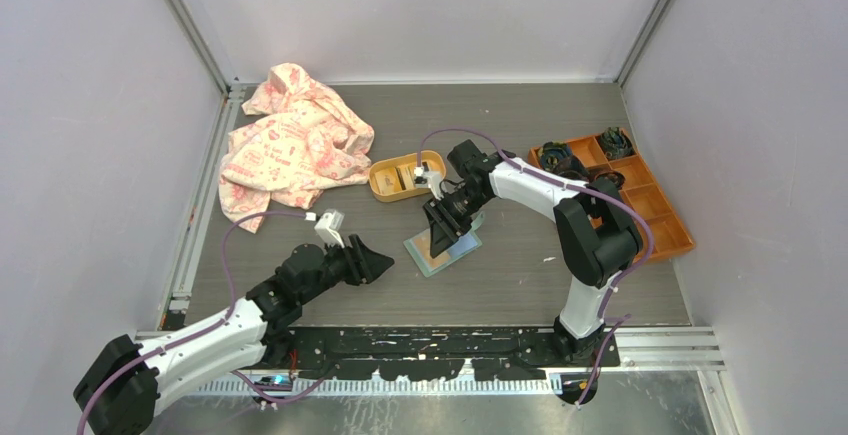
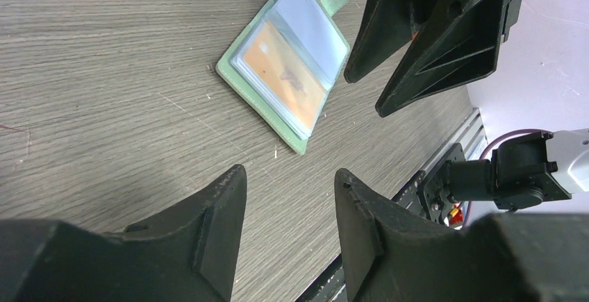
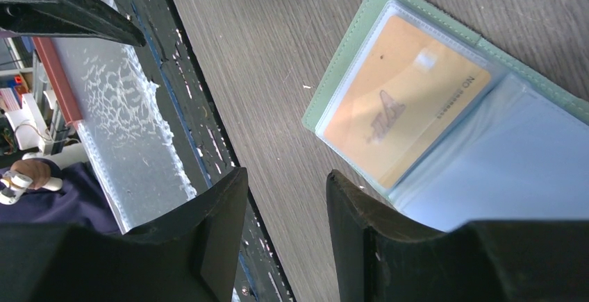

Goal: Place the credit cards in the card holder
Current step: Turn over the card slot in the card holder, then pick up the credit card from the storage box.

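Here, one card holder (image 2: 310, 28), one card (image 2: 281, 73) inside; left claw (image 2: 290, 173), right claw (image 3: 286, 173) parted, empty

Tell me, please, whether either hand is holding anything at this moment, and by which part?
Nothing is held. The left hand is empty, fingers apart; the right hand, also open and empty, hovers over the open card holder.

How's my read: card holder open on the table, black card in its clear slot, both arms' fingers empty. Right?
One thing is off: the card is beige-gold, not black, as the right wrist view shows. The card holder does lie open on the table, and the left fingers and right fingers are empty.
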`<state>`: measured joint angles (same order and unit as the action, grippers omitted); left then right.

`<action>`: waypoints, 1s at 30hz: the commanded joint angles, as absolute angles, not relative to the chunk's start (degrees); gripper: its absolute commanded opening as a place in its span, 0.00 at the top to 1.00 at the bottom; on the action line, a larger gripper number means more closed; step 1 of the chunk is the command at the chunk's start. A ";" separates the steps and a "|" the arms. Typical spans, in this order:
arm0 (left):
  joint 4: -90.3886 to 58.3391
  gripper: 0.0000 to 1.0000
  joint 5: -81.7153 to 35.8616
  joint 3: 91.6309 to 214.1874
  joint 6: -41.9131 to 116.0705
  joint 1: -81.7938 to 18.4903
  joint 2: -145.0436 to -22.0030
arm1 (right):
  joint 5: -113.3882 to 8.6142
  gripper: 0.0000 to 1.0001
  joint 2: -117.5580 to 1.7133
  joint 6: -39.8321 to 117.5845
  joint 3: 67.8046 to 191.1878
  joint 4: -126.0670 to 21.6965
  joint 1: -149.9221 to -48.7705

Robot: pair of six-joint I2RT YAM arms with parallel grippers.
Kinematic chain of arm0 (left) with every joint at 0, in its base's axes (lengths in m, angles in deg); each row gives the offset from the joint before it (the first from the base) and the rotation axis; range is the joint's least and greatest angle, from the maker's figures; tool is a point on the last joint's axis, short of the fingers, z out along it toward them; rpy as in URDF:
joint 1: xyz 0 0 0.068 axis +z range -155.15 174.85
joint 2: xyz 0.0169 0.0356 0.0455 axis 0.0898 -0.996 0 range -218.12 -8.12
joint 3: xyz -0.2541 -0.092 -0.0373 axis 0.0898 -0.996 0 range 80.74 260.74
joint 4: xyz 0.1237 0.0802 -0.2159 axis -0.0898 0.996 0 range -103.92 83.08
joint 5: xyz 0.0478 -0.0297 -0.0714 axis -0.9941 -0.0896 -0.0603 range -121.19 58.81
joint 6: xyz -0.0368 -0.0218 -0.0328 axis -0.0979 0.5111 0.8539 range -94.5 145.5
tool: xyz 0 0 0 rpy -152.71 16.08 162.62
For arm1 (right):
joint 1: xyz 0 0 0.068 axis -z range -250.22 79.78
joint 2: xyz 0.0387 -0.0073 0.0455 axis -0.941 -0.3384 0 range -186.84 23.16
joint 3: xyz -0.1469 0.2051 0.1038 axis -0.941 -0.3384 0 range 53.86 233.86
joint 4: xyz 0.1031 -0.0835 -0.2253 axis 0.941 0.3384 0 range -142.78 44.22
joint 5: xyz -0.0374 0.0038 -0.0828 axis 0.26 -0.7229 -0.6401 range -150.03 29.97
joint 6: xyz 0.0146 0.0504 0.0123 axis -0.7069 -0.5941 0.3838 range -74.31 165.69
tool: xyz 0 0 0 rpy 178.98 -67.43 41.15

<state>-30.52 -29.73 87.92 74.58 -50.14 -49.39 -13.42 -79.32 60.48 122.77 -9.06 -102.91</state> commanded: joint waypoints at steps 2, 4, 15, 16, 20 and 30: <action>-32.37 0.49 -30.75 87.60 74.54 -49.97 -49.29 | -12.63 0.49 -76.08 61.60 125.05 -8.57 -103.17; -32.33 0.49 -30.75 87.51 74.61 -49.96 -49.17 | -12.65 0.49 -76.14 61.60 125.04 -8.52 -103.15; -32.13 0.48 -32.40 87.24 74.62 -50.01 -48.72 | -12.73 0.49 -76.07 61.99 125.19 -8.35 -103.23; -32.12 0.48 -32.49 87.22 74.63 -49.98 -48.72 | -12.80 0.49 -75.99 62.02 125.20 -8.25 -103.14; -31.69 0.48 -33.19 87.58 74.29 -49.89 -48.55 | -13.91 0.49 -75.54 63.30 126.01 -7.13 -103.08; -22.94 0.46 -31.72 95.67 69.94 -43.12 -48.02 | -23.24 0.47 -71.72 67.84 132.16 -6.83 -103.00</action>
<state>-24.03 -32.95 90.00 72.98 -47.35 -47.73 -18.36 -75.08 64.50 126.39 -6.41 -102.91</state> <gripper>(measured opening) 0.541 0.521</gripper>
